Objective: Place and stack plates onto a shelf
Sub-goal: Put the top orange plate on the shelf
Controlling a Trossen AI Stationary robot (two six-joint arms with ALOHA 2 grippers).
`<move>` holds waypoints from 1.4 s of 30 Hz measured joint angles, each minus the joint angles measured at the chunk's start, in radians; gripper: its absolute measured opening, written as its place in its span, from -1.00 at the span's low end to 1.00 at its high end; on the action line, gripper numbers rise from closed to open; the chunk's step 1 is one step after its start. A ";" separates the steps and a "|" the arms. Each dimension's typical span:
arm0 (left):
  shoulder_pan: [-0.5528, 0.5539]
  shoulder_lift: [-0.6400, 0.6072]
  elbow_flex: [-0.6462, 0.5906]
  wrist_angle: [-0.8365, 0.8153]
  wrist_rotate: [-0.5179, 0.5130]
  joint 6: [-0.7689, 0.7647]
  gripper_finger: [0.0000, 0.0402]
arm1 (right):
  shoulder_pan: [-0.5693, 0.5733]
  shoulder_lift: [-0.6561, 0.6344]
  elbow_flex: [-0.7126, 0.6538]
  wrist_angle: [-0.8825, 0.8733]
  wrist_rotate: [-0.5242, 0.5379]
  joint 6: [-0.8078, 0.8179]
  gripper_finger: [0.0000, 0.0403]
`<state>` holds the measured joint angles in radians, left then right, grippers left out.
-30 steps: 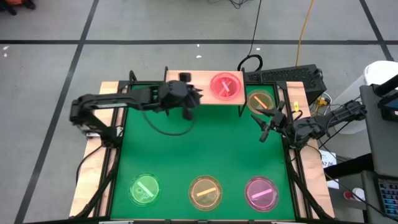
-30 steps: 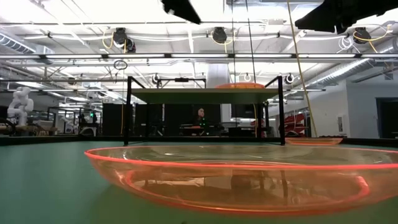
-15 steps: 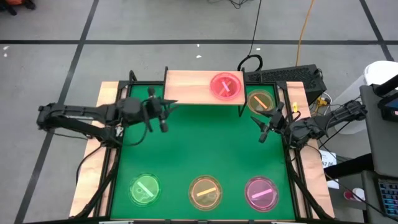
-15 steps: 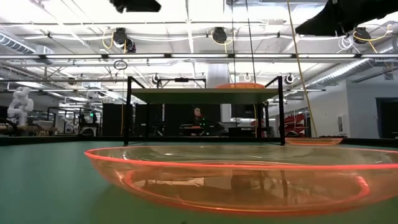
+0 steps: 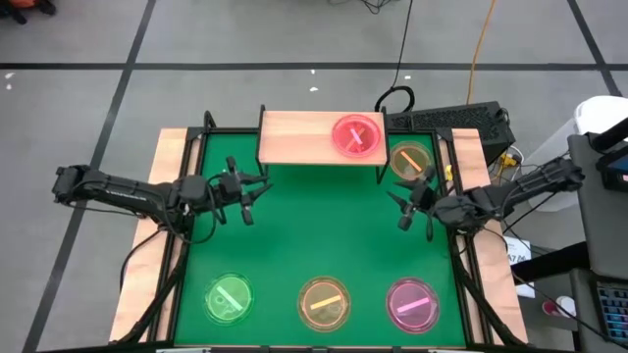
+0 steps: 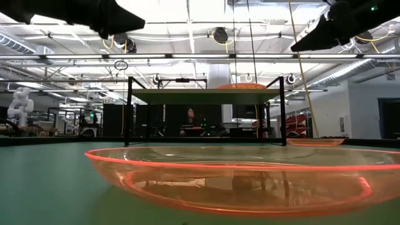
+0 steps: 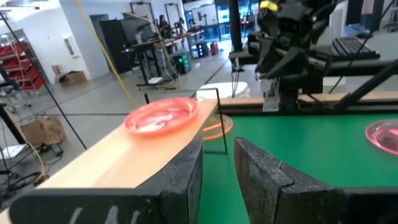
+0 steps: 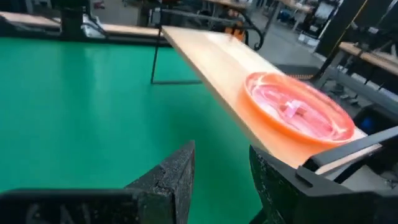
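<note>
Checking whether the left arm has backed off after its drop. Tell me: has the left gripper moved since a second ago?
Yes. The left gripper, open and empty, has pulled away from the shelf toward the mat's left edge.

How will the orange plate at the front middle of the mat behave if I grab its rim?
The orange plate looks thin and translucent, so it is probably light and stiff. Its glossy surface suggests that it may slip between the fingers. Its shallow curved underside rests on the green mat, so a push would likely slide or rock it.
</note>
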<state>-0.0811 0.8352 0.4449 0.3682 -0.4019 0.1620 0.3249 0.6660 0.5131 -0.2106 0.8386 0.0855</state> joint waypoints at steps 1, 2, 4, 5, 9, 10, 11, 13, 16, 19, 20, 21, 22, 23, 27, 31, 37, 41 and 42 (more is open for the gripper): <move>0.000 0.000 -0.007 0.000 0.000 0.000 -0.51 | -0.008 0.008 0.007 -0.013 -0.007 0.008 -0.33; 0.000 0.000 -0.012 0.001 0.000 -0.001 -0.51 | -0.017 0.017 0.017 -0.041 -0.021 0.020 -0.33; 0.000 0.000 -0.018 0.000 0.000 -0.001 -0.51 | -0.038 0.040 0.048 -0.113 -0.044 0.056 -0.33; 0.000 0.000 -0.018 -0.001 0.000 -0.002 -0.51 | -0.049 0.053 0.067 -0.151 -0.062 0.078 -0.33; 0.000 0.000 -0.018 -0.004 0.000 0.002 -0.51 | -0.089 0.115 0.129 -0.245 -0.115 0.129 -0.33; 0.000 0.000 -0.018 -0.004 0.000 0.010 -0.51 | -0.096 0.130 0.140 -0.250 -0.130 0.129 -0.33; 0.000 0.000 -0.018 -0.004 0.001 0.014 -0.51 | -0.101 0.144 0.147 -0.249 -0.144 0.124 -0.33; 0.000 0.000 -0.018 -0.004 0.001 0.020 -0.51 | -0.111 0.174 0.157 -0.252 -0.183 0.109 -0.33; 0.000 0.000 -0.018 -0.004 0.001 0.020 -0.51 | -0.125 0.220 0.167 -0.311 -0.217 0.117 -0.33; 0.000 0.000 -0.018 -0.005 0.002 0.018 -0.51 | -0.143 0.264 0.169 -0.434 -0.225 0.188 -0.33; 0.000 0.000 -0.018 -0.005 0.002 0.018 -0.51 | -0.155 0.279 0.168 -0.482 -0.237 0.230 -0.33; 0.000 0.000 -0.018 -0.005 0.002 0.018 -0.51 | -0.169 0.294 0.168 -0.527 -0.243 0.278 -0.33; 0.000 0.000 -0.018 -0.005 0.002 0.018 -0.51 | -0.184 0.309 0.168 -0.566 -0.245 0.335 -0.33; 0.000 0.000 -0.018 -0.006 0.004 0.018 -0.51 | -0.199 0.324 0.168 -0.602 -0.245 0.394 -0.33; 0.000 0.000 -0.018 -0.006 0.004 0.016 -0.51 | -0.256 0.372 0.168 -0.699 -0.249 0.508 -0.33; 0.000 0.000 -0.018 -0.006 0.004 0.009 -0.51 | -0.307 0.412 0.168 -0.696 -0.241 0.510 -0.33; 0.000 0.000 -0.018 -0.006 0.004 -0.008 -0.51 | -0.374 0.451 0.168 -0.609 -0.239 0.430 -0.33; 0.000 0.000 -0.018 -0.006 0.004 -0.009 -0.51 | -0.441 0.475 0.153 -0.607 -0.239 0.395 -0.31; 0.000 0.000 -0.018 -0.006 0.004 -0.010 -0.51 | -0.458 0.481 0.144 -0.602 -0.239 0.389 -0.29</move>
<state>-0.0811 0.8352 0.4271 0.3626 -0.3981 0.1522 -0.1334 1.1474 0.6574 -0.8125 0.5995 0.4746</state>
